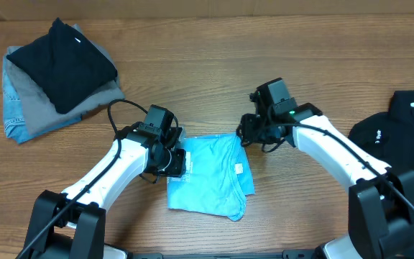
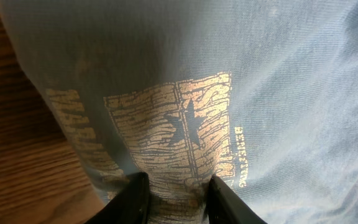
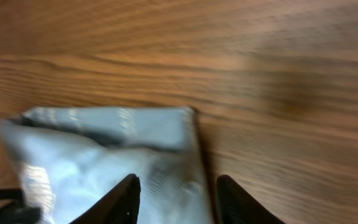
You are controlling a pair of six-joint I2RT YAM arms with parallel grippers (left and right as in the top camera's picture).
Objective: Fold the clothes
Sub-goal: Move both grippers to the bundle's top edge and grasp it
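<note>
Pinching printed cloth of the blue T-shirt (image 1: 207,176) between fingers of the left gripper (image 2: 174,190). Hovering with the right gripper (image 3: 176,198) spread apart, shirt corner under its fingertips, table (image 3: 272,68) beyond.

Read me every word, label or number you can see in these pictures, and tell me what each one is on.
Light blue T-shirt, small print beside the star block: looks like "BENEFITING", not certain.
Same shirt, large orange-tan lettering: sideways and cracked, unreadable.
White tag on the shirt: too small to read.
White marks on the black garment at right: too small to read.
</note>
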